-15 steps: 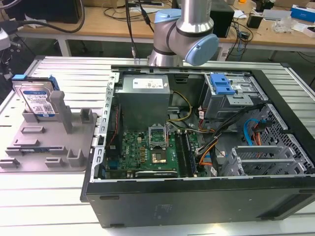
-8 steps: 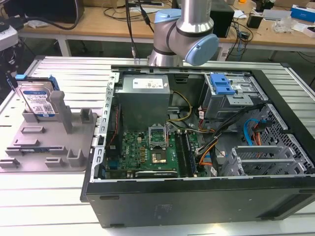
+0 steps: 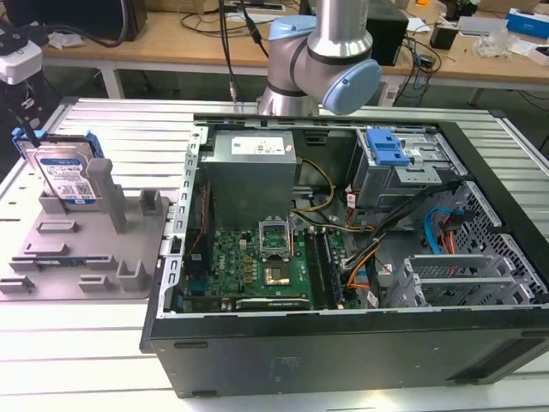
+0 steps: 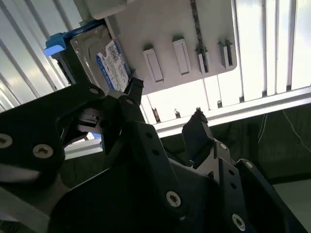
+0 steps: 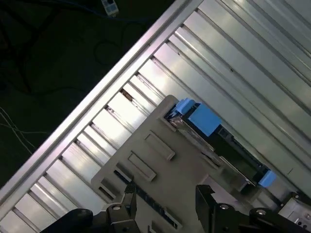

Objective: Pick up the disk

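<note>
Second wrist view: hand [image 4: 165, 102] spread open, gripping nothing, short of the disk [image 4: 104, 58]. Exterior view: disk standing on edge in a grey holder [image 3: 77, 257] on the bench [image 3: 129, 120], at the exterior view's left. Likely risk: hand catching the holder's post [image 3: 100, 180], tipping the disk

Disk [image 3: 65, 176] — flat silver-metal hard drive with a blue-and-white barcode label and blue plastic side rails. It stands on edge, tilted back a little, in the rear slot of a grey fixture [image 3: 86, 247] at the exterior view's left — label side facing outward, unheld.
</note>
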